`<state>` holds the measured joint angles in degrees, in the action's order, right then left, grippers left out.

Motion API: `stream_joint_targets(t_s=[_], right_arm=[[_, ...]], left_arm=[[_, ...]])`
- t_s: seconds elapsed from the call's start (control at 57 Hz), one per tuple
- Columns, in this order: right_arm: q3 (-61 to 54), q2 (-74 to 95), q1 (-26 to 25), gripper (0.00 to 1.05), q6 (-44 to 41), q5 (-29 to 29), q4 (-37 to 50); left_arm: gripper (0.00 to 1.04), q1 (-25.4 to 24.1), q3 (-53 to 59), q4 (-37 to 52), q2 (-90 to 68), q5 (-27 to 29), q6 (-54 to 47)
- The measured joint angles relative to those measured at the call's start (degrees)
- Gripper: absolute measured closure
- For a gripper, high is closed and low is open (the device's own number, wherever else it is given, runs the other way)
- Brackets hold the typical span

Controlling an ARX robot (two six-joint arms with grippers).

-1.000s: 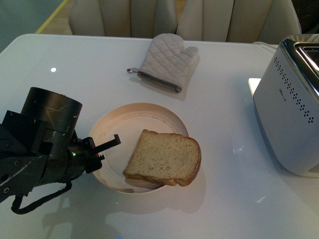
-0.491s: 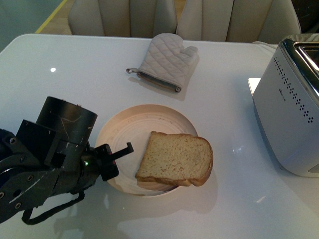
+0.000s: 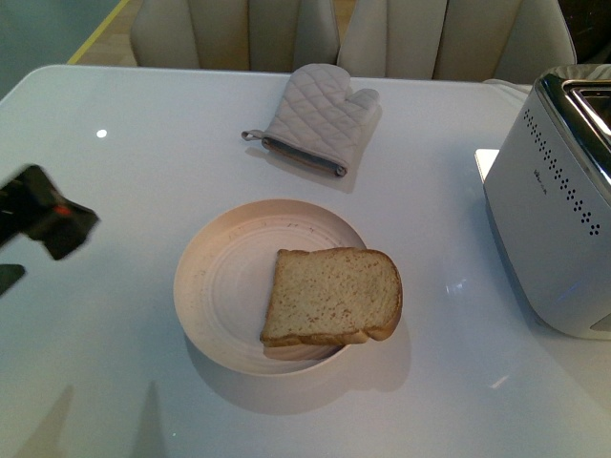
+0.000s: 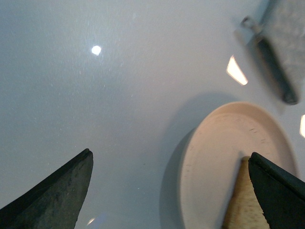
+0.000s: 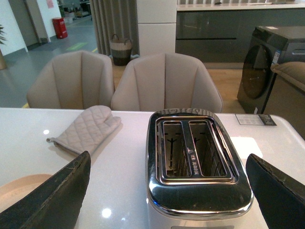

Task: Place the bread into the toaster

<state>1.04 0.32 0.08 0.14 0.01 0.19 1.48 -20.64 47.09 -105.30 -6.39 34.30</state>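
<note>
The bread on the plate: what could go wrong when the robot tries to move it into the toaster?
1. The bread lies flat and overhangs the rim of the plate on the side facing the toaster. A clumsy grip by the open left gripper could push it onto the table.
2. The slots look narrow, so a slice that is not turned upright may catch on their edge.

Small logo (image 3: 545, 174) on the toaster (image 3: 544, 239) side, print (image 5: 194, 155) between its slots, both illegible
</note>
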Motion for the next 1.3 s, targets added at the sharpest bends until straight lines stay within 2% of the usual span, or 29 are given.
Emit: stream_joint_targets(t_s=[0.175,0.281,0.368,0.456,0.544,0.614,0.667,0.772,1.123,1.175,1.298], right_arm=[[0.0,0.0,0.0,0.09,0.0,-0.02,0.0],[0.0,-0.02,0.0,0.09,0.0,-0.02,0.0],[0.0,-0.02,0.0,0.09,0.0,0.02,0.0],[0.0,0.0,0.0,0.09,0.0,-0.02,0.0],[0.0,0.0,0.0,0.09,0.0,-0.04,0.0],[0.0,0.0,0.0,0.09,0.0,0.0,0.0],[0.0,-0.02,0.0,0.09,0.0,-0.02,0.0],[0.0,-0.02,0.0,0.09,0.0,0.0,0.0],[0.0,-0.02,0.0,0.09,0.0,-0.02,0.0],[0.0,-0.02,0.0,0.09,0.0,0.0,0.0],[0.0,-0.02,0.0,0.09,0.0,-0.02,0.0]], left_arm=[[0.07,-9.22,10.01,2.36,18.75,-6.82,0.24],[0.08,-10.67,12.57,3.54,25.14,-7.54,0.0],[0.27,-9.51,16.55,19.1,18.88,-2.97,-9.09],[0.43,-8.41,19.1,26.82,19.04,-0.81,-16.46],[0.6,-7.21,20.2,29.62,24.76,1.05,-24.65],[0.73,-6.01,20.28,25.73,31.78,2.08,-28.76],[0.82,-3.72,20.33,21.94,36.13,5.6,-30.45],[1.01,-1.81,20.35,13.57,45.29,6.05,-32.39],[1.02,-1.62,20.17,-8.85,68.32,6.4,-33.27],[1.02,-1.62,20.04,-14.91,72.85,6.4,-33.31],[1.02,-1.62,20.04,-20.7,78.64,6.43,-33.42]])
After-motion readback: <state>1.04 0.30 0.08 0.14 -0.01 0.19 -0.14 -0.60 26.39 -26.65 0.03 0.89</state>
